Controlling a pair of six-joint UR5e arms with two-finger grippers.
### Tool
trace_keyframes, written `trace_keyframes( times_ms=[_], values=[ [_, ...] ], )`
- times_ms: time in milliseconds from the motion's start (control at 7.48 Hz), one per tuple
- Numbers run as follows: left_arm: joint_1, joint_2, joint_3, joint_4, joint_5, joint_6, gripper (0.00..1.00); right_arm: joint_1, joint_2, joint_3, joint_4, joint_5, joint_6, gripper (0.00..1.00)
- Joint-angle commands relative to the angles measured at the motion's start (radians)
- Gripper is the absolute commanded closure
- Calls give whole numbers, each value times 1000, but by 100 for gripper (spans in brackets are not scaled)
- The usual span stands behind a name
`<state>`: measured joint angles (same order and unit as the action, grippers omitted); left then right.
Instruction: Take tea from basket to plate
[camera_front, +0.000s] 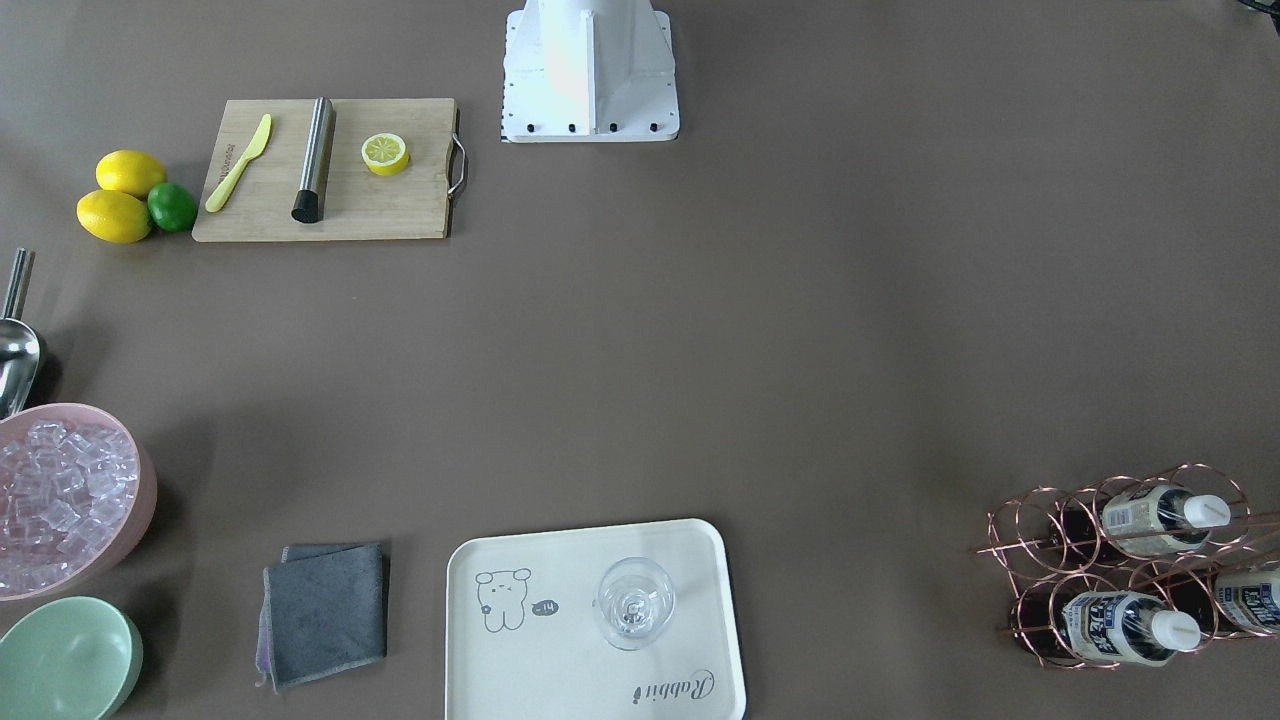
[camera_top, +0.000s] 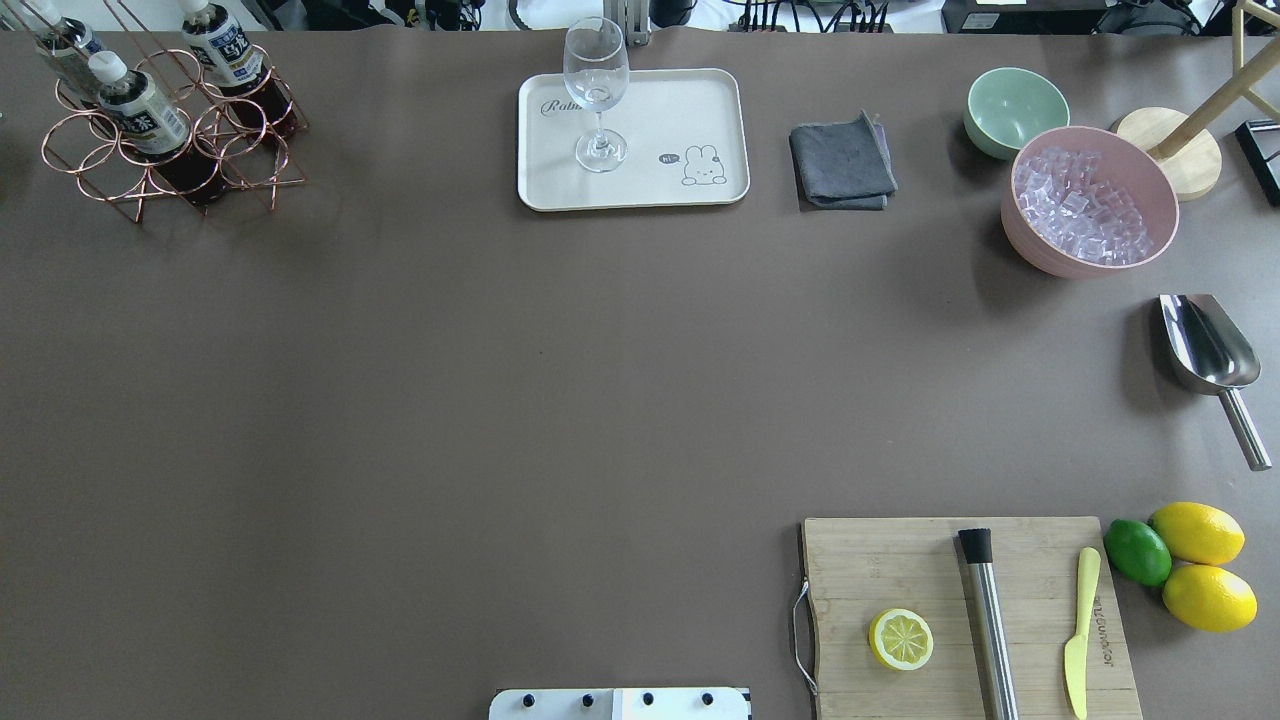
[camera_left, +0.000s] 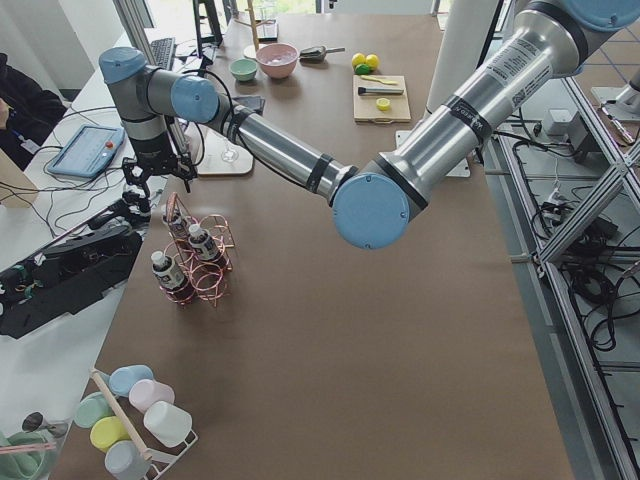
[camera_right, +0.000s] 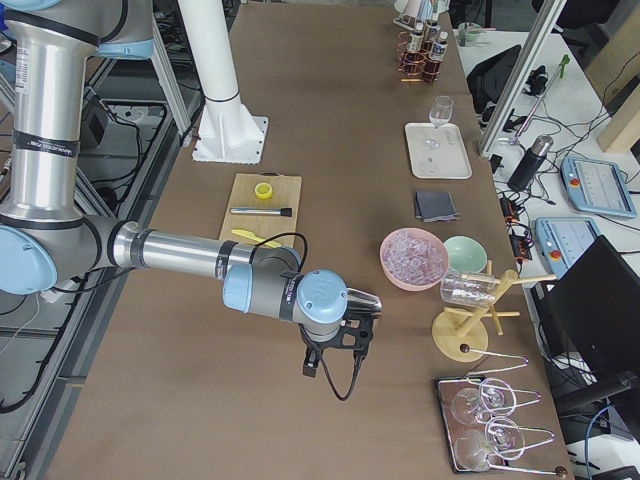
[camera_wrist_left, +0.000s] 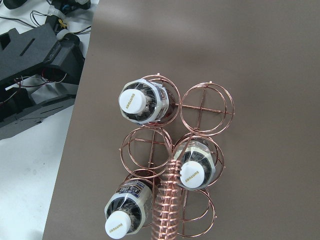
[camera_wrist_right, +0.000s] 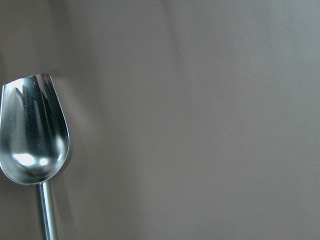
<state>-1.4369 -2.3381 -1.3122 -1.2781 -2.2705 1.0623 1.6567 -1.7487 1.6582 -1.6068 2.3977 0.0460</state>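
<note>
**Left arm over basket, tea cap-up beneath it**

Left gripper (camera_left: 137, 198) hangs above the basket (camera_wrist_left: 206, 109). It shows only in the side view, and it is open. Three tea bottles (camera_wrist_left: 135, 101) stand in the ring cells, long axis vertical, caps toward the wrist camera. One stands just beside the coiled handle (camera_wrist_left: 167, 205). The plate (camera_top: 700, 110) lies well apart. Right gripper (camera_right: 335, 345), also open, sits far off by the scoop (camera_wrist_right: 32, 130). Judgement: the left arm is nearer, so a straight descent suits.

Brown table (camera_top: 500, 400) bears basket (camera_wrist_left: 167, 200), plate (camera_top: 690, 100), cloth (camera_top: 840, 165); scoop (camera_top: 1205, 345), cutting board (camera_top: 860, 560)
</note>
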Motion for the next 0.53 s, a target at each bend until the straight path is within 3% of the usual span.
trace_keyframes(
  times_ms=[0, 267, 401],
  values=[
    [16, -3, 51, -64, -1, -7, 3, 0, 0, 0, 1, 1, 0, 0],
    [16, -10, 73, -79, -1, 1, 5, 0, 0, 0, 1, 1, 0, 0],
    [16, 0, 77, -102, -1, 5, 15, 0, 0, 0, 1, 1, 0, 0]
  ],
)
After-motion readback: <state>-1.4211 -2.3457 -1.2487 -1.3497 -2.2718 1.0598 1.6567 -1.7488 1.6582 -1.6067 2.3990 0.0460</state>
